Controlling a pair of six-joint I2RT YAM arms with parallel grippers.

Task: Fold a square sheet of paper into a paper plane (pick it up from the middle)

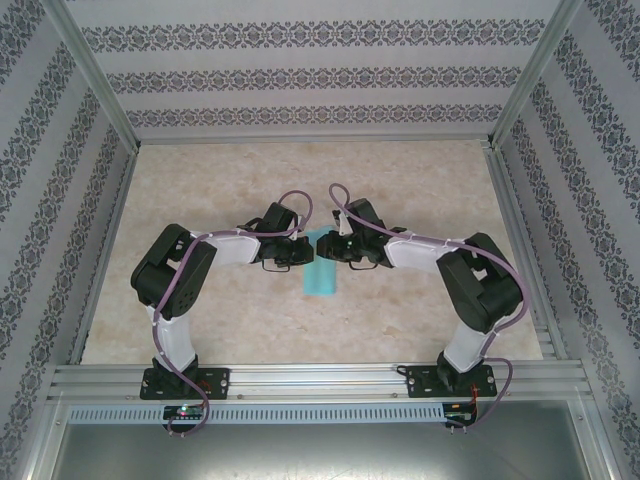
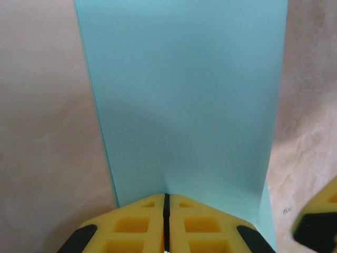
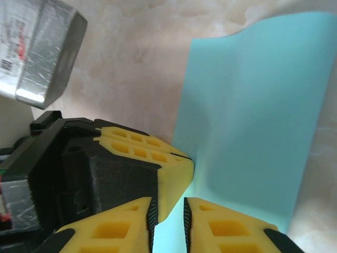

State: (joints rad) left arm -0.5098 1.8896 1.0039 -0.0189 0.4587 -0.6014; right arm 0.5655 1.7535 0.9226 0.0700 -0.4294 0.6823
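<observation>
left claw (image 2: pixel 166 199): shut tight. its two yellow fingers press together with just a thin dark line between them. they pinch one short end of the square sheet of paper (image 2: pixel 184 95).
right claw (image 3: pixel 169 205): narrow, but not shut. a small gap shows between its fingers, and blue paper shows in that gap. it does not look like a squeeze yet.
paper: blue and plain. it looks folded over into a long strip, as a second layer peeks out along its side in the left wrist view.
where the paper is: in the middle of the table (image 1: pixel 420 190), right under the spot where the two claws meet.
long way of the paper: seen from the top, it runs from the claws toward the arm bases at the near edge. from the left claw it goes straight ahead, away from the fingertips.
seen from the right claw: the paper lies ahead and off to the right, a bit wavy at its far end.
claws together: the left claw's fingers sit just beside the right claw's fingers, at the same end of the paper.
who is nearer: both are at that one end, but the left claw has the hold.
flat or lifted: i cannot tell how much of the paper rests on the table.
next move, my guess: the right claw would need to close on that end, right by the left claw. the far end is free and could flop.
</observation>
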